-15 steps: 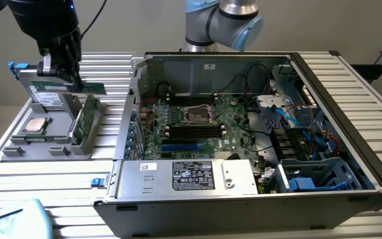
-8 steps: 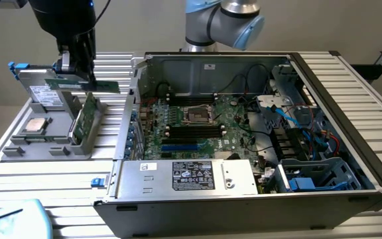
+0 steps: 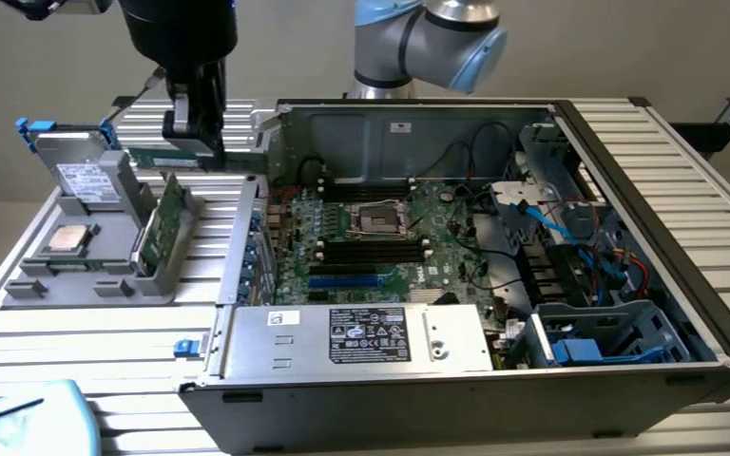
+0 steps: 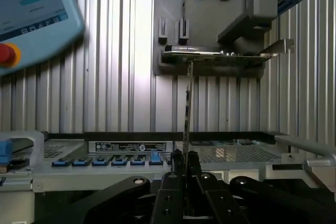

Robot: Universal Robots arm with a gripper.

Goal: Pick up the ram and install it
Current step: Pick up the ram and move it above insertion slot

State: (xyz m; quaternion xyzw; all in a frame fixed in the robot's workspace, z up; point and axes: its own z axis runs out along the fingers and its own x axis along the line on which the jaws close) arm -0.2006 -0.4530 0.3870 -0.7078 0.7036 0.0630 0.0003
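Fingers [image 4: 193, 162] clamp the ram [image 3: 149, 158] near the edge of the computer case; power-supply label [image 3: 368, 334] unreadable

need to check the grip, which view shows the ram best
The exterior view: the ram shows its long side, held level in the gripper. The wrist view shows it edge-on, a thin line between the shut fingers.
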